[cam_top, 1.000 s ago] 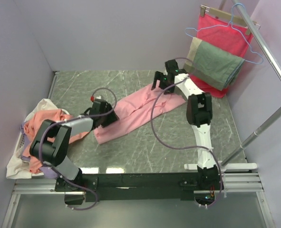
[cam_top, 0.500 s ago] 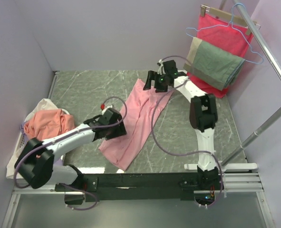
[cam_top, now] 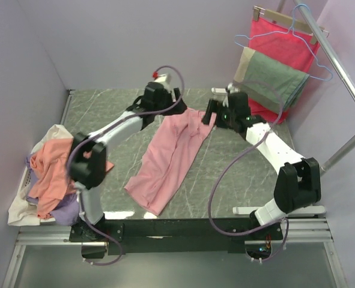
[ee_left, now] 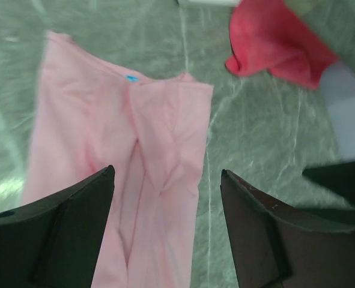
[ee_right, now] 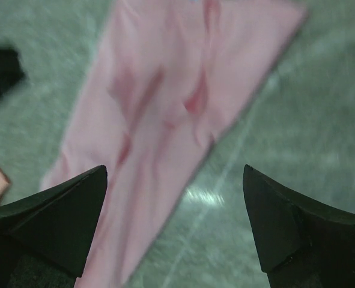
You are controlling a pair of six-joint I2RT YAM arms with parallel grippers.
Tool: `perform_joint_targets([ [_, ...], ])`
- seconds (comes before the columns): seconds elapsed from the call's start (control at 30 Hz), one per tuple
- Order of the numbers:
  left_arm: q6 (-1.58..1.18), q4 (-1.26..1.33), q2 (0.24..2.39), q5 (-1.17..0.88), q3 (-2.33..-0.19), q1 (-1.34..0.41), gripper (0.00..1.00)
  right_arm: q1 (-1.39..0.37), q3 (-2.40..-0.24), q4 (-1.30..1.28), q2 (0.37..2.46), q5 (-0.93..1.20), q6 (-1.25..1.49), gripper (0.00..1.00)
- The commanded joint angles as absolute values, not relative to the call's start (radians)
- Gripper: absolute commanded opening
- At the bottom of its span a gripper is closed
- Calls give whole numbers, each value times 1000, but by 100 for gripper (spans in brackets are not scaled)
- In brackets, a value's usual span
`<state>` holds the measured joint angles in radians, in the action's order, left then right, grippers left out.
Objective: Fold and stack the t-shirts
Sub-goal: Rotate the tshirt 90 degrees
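The left gripper (ee_left: 165, 174) is held with its jaws wide apart and nothing between them, above the collar end of the pink t-shirt (cam_top: 172, 153). The right gripper (ee_right: 174, 171) is likewise spread wide and empty over it. The shirt is laid from 12 towards 7 o'clock on the table (cam_top: 105, 114). The other t-shirts (cam_top: 51, 174) are heaped at 8 o'clock.

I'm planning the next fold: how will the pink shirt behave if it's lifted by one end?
The pink t-shirt lies flat in a long, creased strip, so it will probably droop limply. Its loosely folded layers may fall open when raised. Pushed, it would likely bunch up, as its wrinkles suggest, rather than slide.
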<state>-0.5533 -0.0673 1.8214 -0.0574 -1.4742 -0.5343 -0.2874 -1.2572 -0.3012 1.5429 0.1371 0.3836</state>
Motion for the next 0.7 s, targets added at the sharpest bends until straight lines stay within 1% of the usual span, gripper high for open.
perform_joint_targets([
  [0.0, -460, -40, 2088, -351, -1748, -529, 77, -313, -1074, -333, 1436, 84, 428, 100],
  [0.03, -443, -55, 2136, -411, -1808, -529, 76, -330, -1048, -333, 1404, 89, 429, 100],
  [0.07, -439, -96, 2226, -438, -1919, -528, 76, -337, -1026, -336, 1391, 97, 430, 100],
  [0.17, -423, -132, 2356, -540, -2075, -528, 75, -377, -957, -328, 1358, 155, 440, 100],
  [0.27, -417, -136, 2439, -619, -2146, -522, 78, -446, -925, -308, 1358, 233, 457, 100],
  [0.33, -422, -181, 2486, -647, -2192, -512, 77, -483, -923, -276, 1385, 312, 472, 100],
  [0.43, -445, -160, 2537, -672, -2186, -492, 77, -552, -943, -224, 1449, 401, 506, 100],
  [0.53, -462, -130, 2565, -673, -2149, -466, 77, -621, -980, -203, 1524, 439, 522, 100],
  [0.67, -480, -106, 2612, -686, -2172, -433, 77, -689, -999, -134, 1614, 555, 537, 100],
])
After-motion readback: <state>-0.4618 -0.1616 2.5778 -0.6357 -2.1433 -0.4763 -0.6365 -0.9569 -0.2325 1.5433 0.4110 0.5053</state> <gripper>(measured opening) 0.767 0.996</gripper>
